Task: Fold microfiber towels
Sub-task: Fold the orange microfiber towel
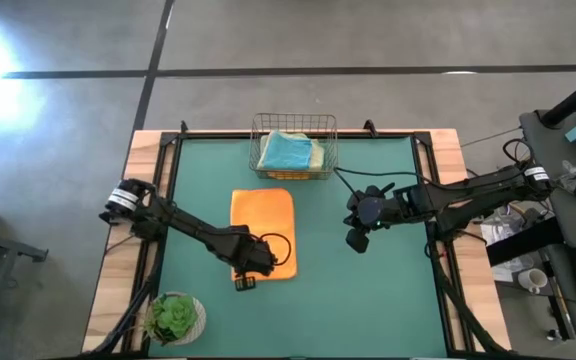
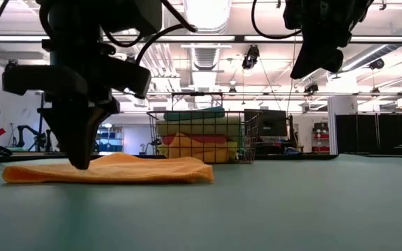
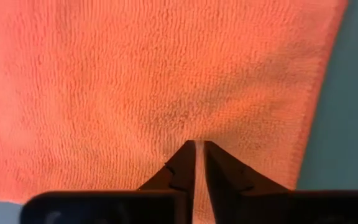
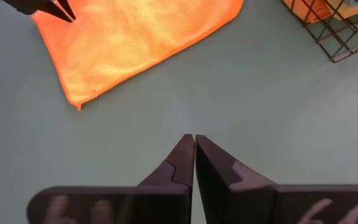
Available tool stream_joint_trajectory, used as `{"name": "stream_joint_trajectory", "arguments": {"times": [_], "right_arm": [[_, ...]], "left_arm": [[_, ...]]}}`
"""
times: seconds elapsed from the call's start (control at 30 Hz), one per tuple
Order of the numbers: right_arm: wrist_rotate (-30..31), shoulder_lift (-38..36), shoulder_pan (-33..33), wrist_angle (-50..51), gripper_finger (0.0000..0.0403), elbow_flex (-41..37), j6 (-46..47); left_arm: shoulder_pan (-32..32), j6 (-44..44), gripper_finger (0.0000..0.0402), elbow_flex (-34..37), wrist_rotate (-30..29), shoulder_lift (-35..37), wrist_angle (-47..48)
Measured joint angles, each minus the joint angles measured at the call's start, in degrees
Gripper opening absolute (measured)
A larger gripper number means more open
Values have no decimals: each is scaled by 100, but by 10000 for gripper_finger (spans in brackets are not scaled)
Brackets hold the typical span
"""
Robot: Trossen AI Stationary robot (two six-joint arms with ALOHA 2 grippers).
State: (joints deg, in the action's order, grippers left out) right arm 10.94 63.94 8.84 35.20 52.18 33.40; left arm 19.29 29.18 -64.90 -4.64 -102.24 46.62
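An orange towel (image 1: 264, 225) lies folded into a long rectangle, flat on the dark-green mat (image 1: 368, 300), mid table. It also shows in the low view (image 2: 152, 169) and in the right wrist view (image 4: 142, 43). My left gripper (image 1: 246, 272) points down at the towel's near end with its fingers shut. My right gripper (image 1: 356, 240) is shut and empty, raised above the mat to the right of the towel (image 2: 306, 70). A teal towel (image 1: 288, 150) lies on top of others in the wire basket (image 1: 293, 120). My left gripper touches the orange towel with its shut fingertips (image 3: 185, 155), coming from above and pointing down. The tips meet the top layer (image 3: 194, 134) close to the towel's near edge, toward its near left corner. The towel lies flat on the mat. I cannot tell whether any cloth is pinched between the tips.
The wire basket (image 2: 250, 146) with stacked towels stands at the mat's far edge. A small potted plant (image 1: 175, 318) stands on the table's near left corner. Bare mat (image 4: 260, 106) lies between the towel and my right gripper.
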Motion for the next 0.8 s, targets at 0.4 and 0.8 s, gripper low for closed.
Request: {"name": "stream_joint_trajectory", "arguments": {"times": [0.4, 0.8], "right_arm": [[-35, 0, 2, -2, 9, 0, -635], [-579, 0, 2, -125, 16, -2, -1559]], "left_arm": [[-20, 9, 151, -884, -11, 14, 1279], [114, 107, 183, -1962, 281, 17, 2325]]}}
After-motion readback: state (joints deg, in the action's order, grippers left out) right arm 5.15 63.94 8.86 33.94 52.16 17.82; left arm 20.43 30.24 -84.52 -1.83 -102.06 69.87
